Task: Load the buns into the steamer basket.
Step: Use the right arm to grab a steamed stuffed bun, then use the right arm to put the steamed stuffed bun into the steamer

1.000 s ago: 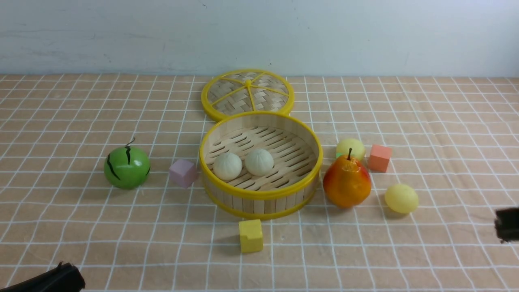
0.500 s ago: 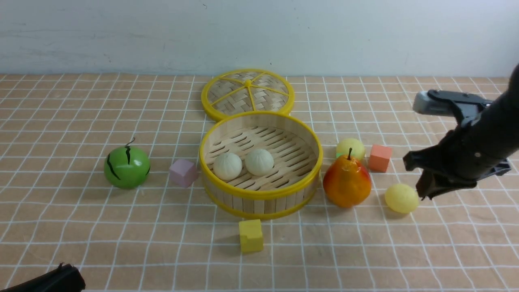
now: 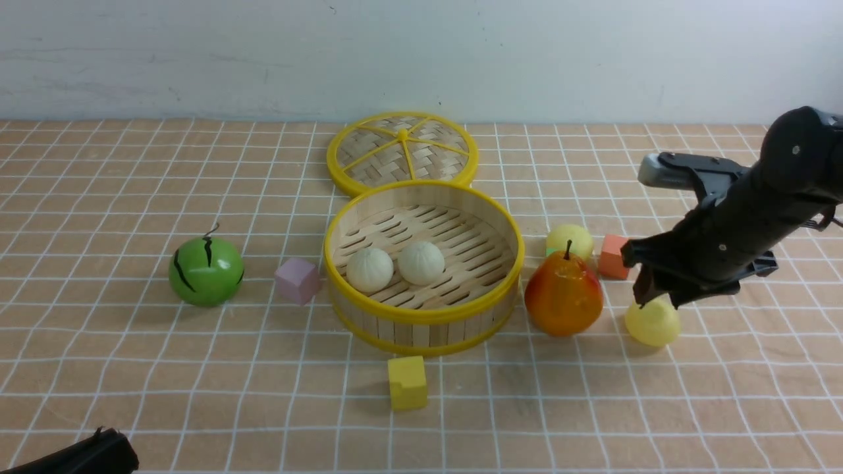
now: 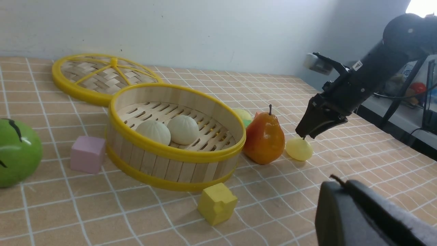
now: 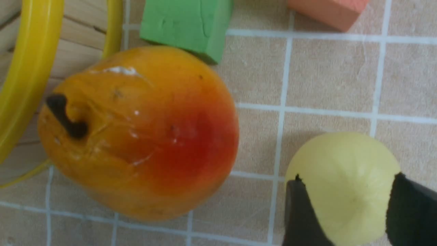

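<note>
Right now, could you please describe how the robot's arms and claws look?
The right arm is black, with rounded joints, a silvery grey rounded part above the claw, and a thin dark cable. In the left wrist view it carries a small white label. The left claw looks black too.

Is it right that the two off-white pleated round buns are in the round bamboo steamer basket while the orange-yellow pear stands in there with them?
Not quite: the orange-yellow pear stands outside, on the tiled surface beside the round bamboo steamer basket, as the front view shows. The two off-white pleated round buns are indeed in the basket.
</note>
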Robot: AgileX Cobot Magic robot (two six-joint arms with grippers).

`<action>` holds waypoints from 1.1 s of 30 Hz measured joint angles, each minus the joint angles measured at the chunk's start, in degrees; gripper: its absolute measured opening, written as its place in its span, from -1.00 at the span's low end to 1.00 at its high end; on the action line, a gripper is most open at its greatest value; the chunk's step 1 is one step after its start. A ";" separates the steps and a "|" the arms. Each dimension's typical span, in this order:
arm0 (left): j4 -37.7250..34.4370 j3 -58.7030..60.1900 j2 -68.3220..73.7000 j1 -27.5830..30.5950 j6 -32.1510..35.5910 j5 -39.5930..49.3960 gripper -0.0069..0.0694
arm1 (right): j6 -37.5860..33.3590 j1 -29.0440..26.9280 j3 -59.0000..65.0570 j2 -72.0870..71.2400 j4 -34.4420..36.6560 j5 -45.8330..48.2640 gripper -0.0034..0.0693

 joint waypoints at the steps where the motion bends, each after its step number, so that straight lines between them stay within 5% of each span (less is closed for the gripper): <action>1: 0.00 0.00 0.00 0.00 0.00 0.00 -0.85 | 0.00 0.00 0.00 0.49 -0.31 -0.52 -0.03; 11: 0.00 0.00 0.00 0.00 0.00 0.01 -0.85 | -0.05 0.00 -0.10 3.33 -2.39 -2.07 -0.40; 17: 0.00 0.00 0.00 0.00 0.00 0.01 -0.83 | -0.49 0.00 -0.10 2.86 -5.31 -1.87 -0.89; 21: 0.00 0.00 0.00 0.00 0.00 0.01 -0.83 | -0.82 0.38 -0.34 -0.25 -4.77 -0.40 -0.91; 33: 0.00 0.00 0.00 0.00 0.00 0.01 -0.80 | -8.92 16.64 -13.27 -0.16 2.81 -8.57 -0.88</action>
